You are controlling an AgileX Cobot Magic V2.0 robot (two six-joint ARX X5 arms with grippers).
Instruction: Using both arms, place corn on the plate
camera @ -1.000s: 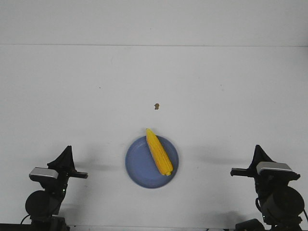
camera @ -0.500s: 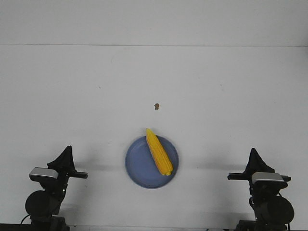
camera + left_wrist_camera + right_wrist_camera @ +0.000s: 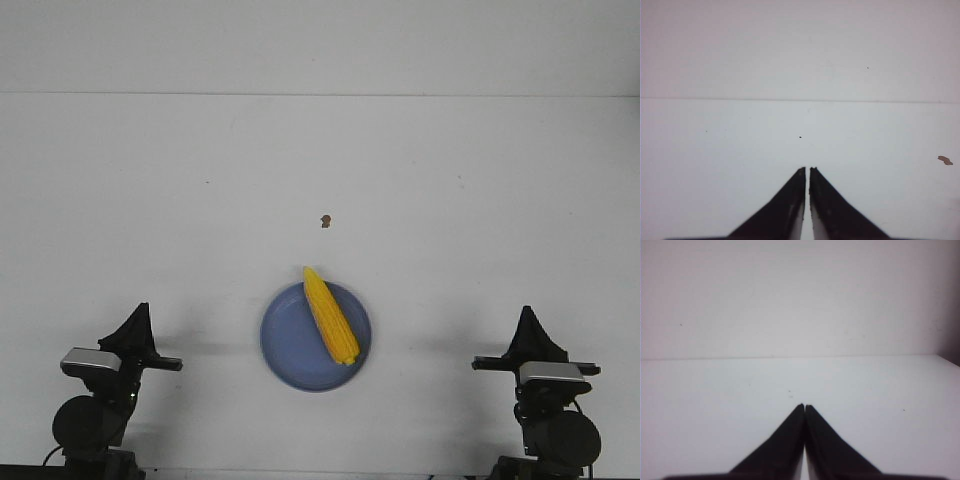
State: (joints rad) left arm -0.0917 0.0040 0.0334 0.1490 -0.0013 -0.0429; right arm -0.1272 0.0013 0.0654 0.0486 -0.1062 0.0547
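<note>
The yellow corn point(image 3: 330, 314) lies on the periwinkle-blue plate point(image 3: 290, 350) at the front middle of the table, its pointed tip reaching over the plate's far rim. My left gripper point(image 3: 139, 312) rests at the front left, well apart from the plate, shut and empty; in the left wrist view point(image 3: 807, 169) its jaws stand together with only a thin slit. My right gripper point(image 3: 526, 315) rests at the front right, shut and empty; in the right wrist view point(image 3: 804, 406) its jaws touch. Neither wrist view shows the corn or the plate.
A tiny brown speck point(image 3: 325, 221) lies on the white table beyond the plate; it also shows in the left wrist view point(image 3: 944, 160). The table's far edge meets a white wall point(image 3: 320, 45).
My right arm has drawn back and turned to face straight ahead, settling in its rest pose. The left arm, corn and plate have not moved.
</note>
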